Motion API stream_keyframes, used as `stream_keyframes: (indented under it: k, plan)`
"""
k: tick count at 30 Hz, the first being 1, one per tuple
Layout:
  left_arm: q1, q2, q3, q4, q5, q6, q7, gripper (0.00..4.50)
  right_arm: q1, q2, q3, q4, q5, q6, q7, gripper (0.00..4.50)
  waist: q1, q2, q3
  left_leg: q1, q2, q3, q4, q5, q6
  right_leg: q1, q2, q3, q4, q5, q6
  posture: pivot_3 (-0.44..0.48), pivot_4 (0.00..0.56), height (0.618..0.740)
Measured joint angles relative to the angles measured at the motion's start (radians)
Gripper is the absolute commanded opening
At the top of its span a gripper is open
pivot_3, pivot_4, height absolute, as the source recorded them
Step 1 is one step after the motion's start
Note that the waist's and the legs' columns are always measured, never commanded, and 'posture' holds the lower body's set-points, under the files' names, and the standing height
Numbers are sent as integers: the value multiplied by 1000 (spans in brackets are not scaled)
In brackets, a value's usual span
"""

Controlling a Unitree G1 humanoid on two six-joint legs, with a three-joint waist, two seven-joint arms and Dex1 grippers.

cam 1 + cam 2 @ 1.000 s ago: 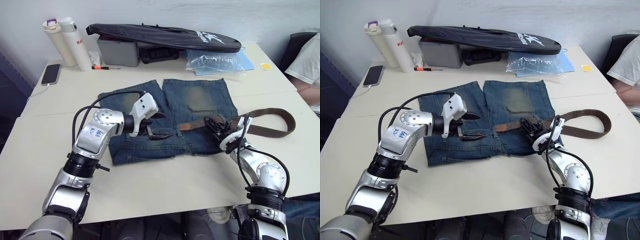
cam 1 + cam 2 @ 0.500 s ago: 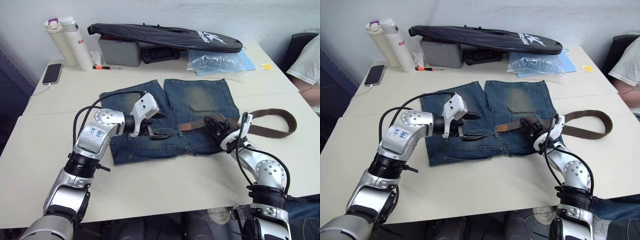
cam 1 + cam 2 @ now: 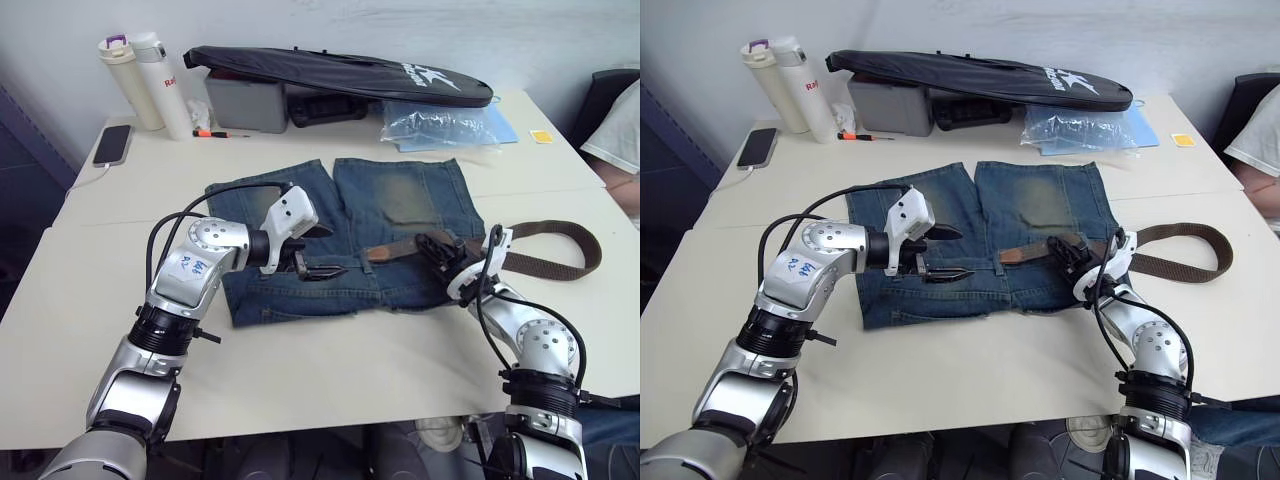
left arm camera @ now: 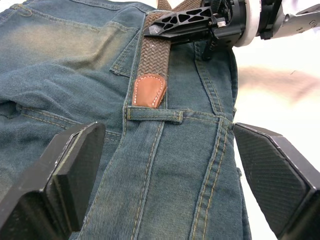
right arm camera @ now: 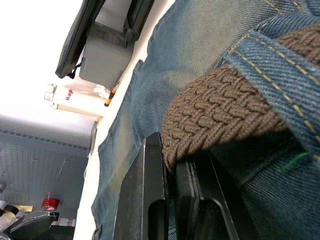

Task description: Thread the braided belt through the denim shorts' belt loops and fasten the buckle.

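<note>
**Right claw pinching the belt at the waistband, left claw spread over the shorts**

The right claw (image 3: 437,247) has its two black fingers pressed onto the dark-brown woven braided belt (image 5: 220,112), pinching the strap where it lies along the waistband of the faded blue denim shorts (image 3: 400,200). Just beside that grip, a strip of blue denim with yellow stitching, one of the belt loops (image 5: 270,62), crosses over the strap. From the right claw the belt runs toward the middle of the waistband, and its tan leather tip (image 4: 149,91) sits touching the edge of another belt loop (image 4: 154,115), not passed under it. The left claw (image 3: 318,269) hovers low over the waistband with its fingers (image 4: 67,165) spread wide on either side of that loop and tip. On the other side of the right claw, the rest of the belt curls in a long bend (image 3: 560,245) across the pale desk (image 3: 330,370); I cannot make out the buckle. The shorts lie flat, legs pointing away from the robot.
</note>
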State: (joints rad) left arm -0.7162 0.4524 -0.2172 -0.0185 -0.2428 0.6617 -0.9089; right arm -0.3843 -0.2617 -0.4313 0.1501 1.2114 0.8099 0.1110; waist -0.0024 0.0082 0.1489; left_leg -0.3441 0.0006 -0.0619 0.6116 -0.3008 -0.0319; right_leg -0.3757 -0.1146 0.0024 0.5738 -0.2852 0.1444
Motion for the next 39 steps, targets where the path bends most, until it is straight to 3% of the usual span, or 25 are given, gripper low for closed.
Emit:
stream_keyframes:
  k: [16,30,39]
  plan:
    - [-7,-6,-7,1,0,0,-10,4500,96,-60,119,-142,-125,57,171,55,-2,0,0,0,0,0,-2,-1,0,0,1,0,0,0,0,0,150,740]
    - [-10,-5,-8,2,2,1,-9,4500,37,118,122,-155,-248,-23,57,55,-28,-1,0,2,1,0,-3,0,-1,-1,1,1,2,0,0,0,150,740]
    - [-10,-7,-8,1,2,1,-8,4500,35,211,225,-232,-271,66,-40,55,-29,-1,0,5,4,1,-8,1,-2,-1,3,1,2,-1,-1,0,150,740]
